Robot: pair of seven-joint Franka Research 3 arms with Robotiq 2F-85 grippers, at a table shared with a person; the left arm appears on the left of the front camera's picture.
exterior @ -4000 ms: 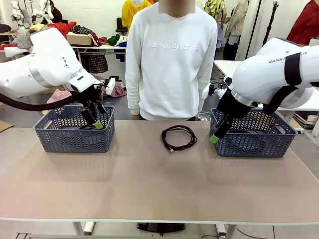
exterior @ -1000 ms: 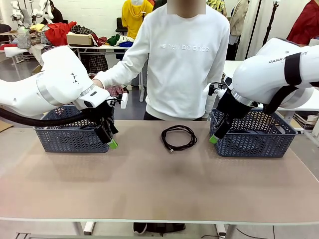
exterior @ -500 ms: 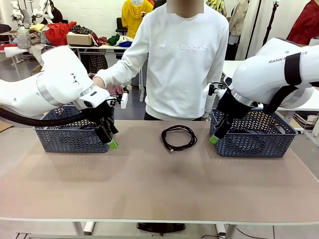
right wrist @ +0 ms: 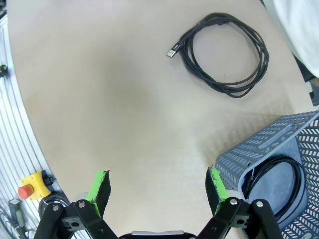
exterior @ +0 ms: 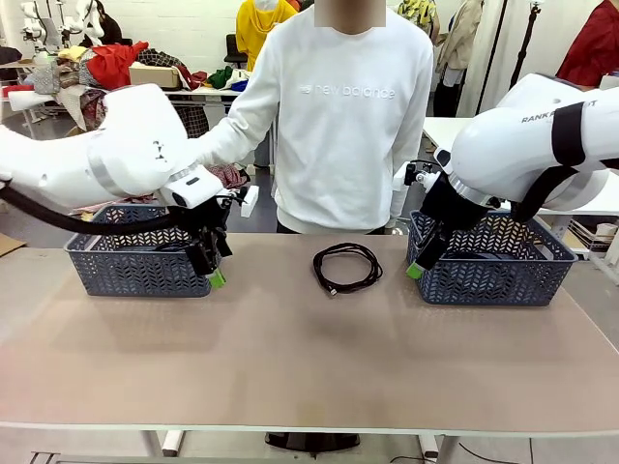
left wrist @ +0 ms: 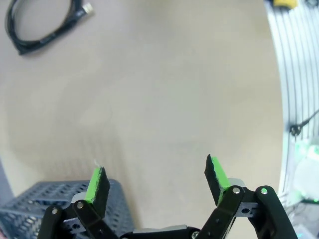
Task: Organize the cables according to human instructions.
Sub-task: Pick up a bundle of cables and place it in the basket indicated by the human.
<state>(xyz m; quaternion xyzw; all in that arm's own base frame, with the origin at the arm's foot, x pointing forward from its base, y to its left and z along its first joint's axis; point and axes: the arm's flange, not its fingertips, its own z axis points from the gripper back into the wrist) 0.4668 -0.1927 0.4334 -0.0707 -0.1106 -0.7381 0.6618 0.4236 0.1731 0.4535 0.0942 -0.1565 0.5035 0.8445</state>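
- Black cable [exterior: 347, 267], coiled in a loose round loop, is seen lying flat on the beige counter [exterior: 309, 358] near its far edge, between the two grey baskets and just in front of the person [exterior: 343, 116] in a white sweatshirt; one plug end points toward the robot's side.
- Left pincer [exterior: 214, 270] is held just beside the near right corner of the left basket [exterior: 135, 256], with its green pads spread wide and nothing between them; the coiled cable lies well apart from it, toward the counter's middle; in the left wrist view the left pincer [left wrist: 157, 181] is seen over bare counter, with the cable [left wrist: 40, 25] at the far upper left corner.
- Right pincer [exterior: 418, 266] is held at the near left corner of the right basket [exterior: 493, 266], likewise wide open and empty; the cable lies near it, to its left; in the right wrist view the right pincer [right wrist: 157, 186] is open, the cable [right wrist: 224, 52] lies ahead, and a second coiled cable [right wrist: 276, 189] rests inside the basket [right wrist: 259, 149].
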